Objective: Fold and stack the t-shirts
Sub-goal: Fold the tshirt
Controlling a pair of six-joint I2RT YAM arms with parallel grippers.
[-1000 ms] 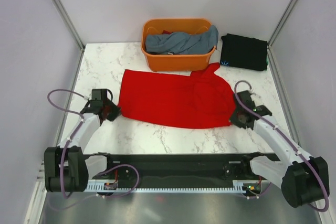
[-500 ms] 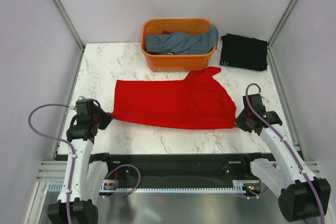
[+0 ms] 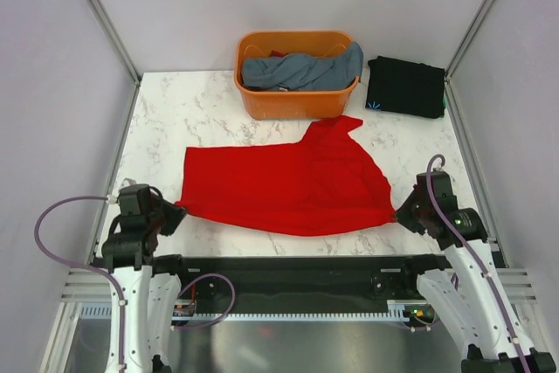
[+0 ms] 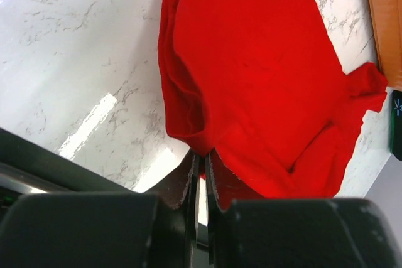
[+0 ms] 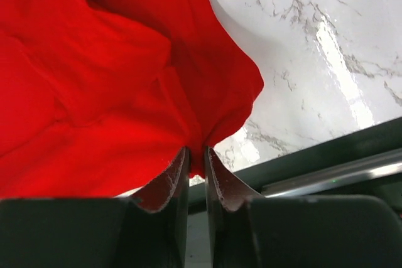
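A red t-shirt lies spread across the near half of the marble table, one sleeve pointing toward the basket. My left gripper is shut on its near left corner; the cloth bunches between the jaws. My right gripper is shut on the near right corner, where the fabric gathers into the jaws. Both corners sit close to the table's front edge. A folded black t-shirt lies at the back right.
An orange basket at the back centre holds crumpled grey-blue shirts. The black frame rail runs along the table's near edge. Grey walls close in the left, right and back sides.
Both grippers have pulled the red shirt toward the near edge and spread apart. The shirt now lies flatter and wider, and its sleeve has slid away from the basket.
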